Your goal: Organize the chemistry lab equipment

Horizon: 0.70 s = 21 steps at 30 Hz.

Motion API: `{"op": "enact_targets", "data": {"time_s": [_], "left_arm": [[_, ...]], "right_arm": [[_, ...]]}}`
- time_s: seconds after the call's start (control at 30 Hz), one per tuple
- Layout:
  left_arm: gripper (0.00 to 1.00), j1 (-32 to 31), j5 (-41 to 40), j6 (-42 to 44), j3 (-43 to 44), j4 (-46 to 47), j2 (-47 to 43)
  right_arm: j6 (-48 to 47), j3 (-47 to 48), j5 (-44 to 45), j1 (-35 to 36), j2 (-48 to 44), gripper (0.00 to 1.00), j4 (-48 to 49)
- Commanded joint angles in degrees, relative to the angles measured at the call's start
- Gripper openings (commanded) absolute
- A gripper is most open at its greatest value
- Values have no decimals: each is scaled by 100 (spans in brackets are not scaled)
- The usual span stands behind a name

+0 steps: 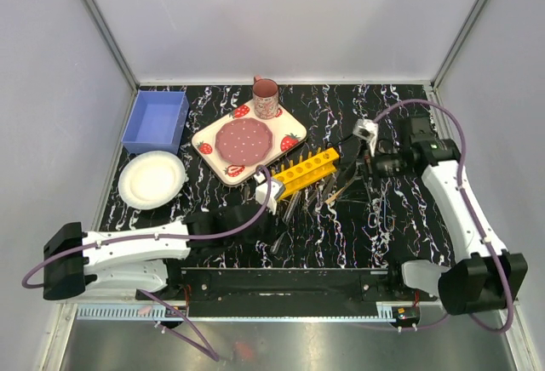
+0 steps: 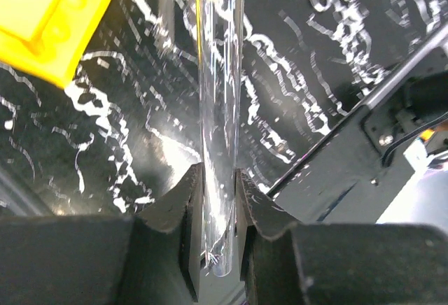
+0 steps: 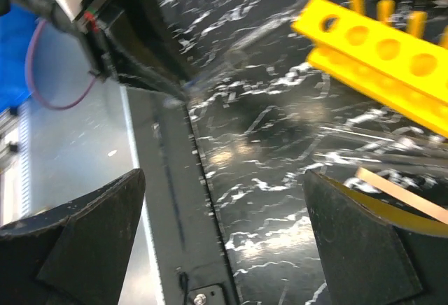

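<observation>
My left gripper (image 2: 215,179) is shut on a thin clear tube (image 2: 220,88), which runs up out of the jaws over the black marbled table. A corner of the yellow test-tube rack (image 2: 49,18) shows just left of the tube. From above, the left gripper (image 1: 243,216) sits just left of the rack (image 1: 306,171). Slim dark tools and a wooden-handled brush (image 1: 334,191) lie in a loose pile beside the rack. My right gripper (image 3: 224,221) hangs open above the table with nothing between its fingers. The rack (image 3: 378,46) and the wooden handle (image 3: 399,194) lie ahead of it.
A blue bin (image 1: 156,122) stands at the back left, with a white paper plate (image 1: 152,179) in front of it. The strawberry plate (image 1: 249,141) and pink mug (image 1: 265,97) sit behind the rack. The table's near edge rail (image 3: 168,200) runs below the right gripper.
</observation>
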Motion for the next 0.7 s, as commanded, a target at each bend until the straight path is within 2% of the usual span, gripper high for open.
{"op": "enact_targets", "data": {"time_s": [0.0,0.07,0.17,0.57,0.67], "left_arm": [[11,-56,29,450,203,957,-221],[11,-91,2,503,317,948,-212],[11,-135,-33,600,511,948,-212],[11,-171,-33,723,749,1142,69],[11,-171,2,723,775,1186,131]], "right_arm": [[413,687,-193,804,309,100,-935],[1499,793,-114,971,449,100,-268],[2163,986,-105,1042,730,100,77],[2639,1180,106,1648,1329,96,130],[2718,1197,220,1815,1381,93,217]]}}
